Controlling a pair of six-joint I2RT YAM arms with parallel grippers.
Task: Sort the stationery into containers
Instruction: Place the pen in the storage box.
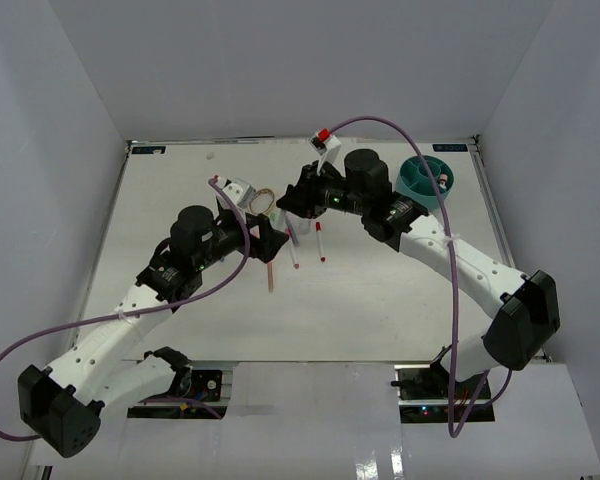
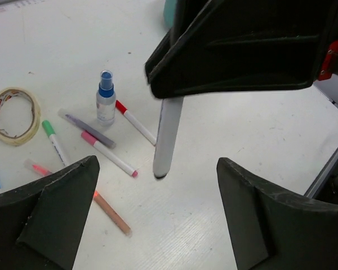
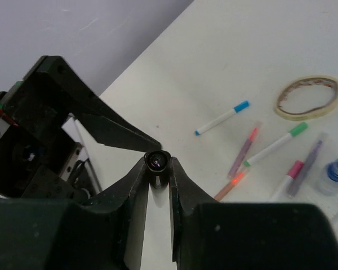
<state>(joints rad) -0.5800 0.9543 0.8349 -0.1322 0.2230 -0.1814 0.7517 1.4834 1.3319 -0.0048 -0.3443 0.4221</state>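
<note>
1. Left gripper [image 1: 268, 240]: mid-table, left of centre. The jaws are spread wide and nothing is held. In the left wrist view its two fingers [image 2: 56, 208] stand either side of the white pen's lower end. Risk: a closing or rising move here is judged likely to knock that pen or strike the other arm.

2. Tan loop [image 2: 14, 115]: flat on the table [image 1: 380, 300], far-left of the pen cluster. Not at risk unless swept.

3. Loose pens: the green-capped pen [image 2: 55, 140], pink-capped pen [image 2: 110, 153] and red-capped pen [image 2: 135, 122] lie scattered, with a blue-capped bottle [image 2: 105, 104] upright among them. Risk: the bottle is judged easy to tip by a low pass of either arm.

4. Right gripper [image 3: 157, 163]: centre of the table, jaws narrowed onto the white pen [image 2: 168, 132], which is pinched at its upper end only and hangs nearly upright. The tip is clear of the table. Risk: with so short a grip the pen may pivot or slip during carriage, and it may jam if the tip is pressed down.

5. Teal organiser [image 1: 412, 182]: far right, well apart from the held pen. Risk: a tilted pen may catch the rim or be dropped into the wrong compartment.
</note>
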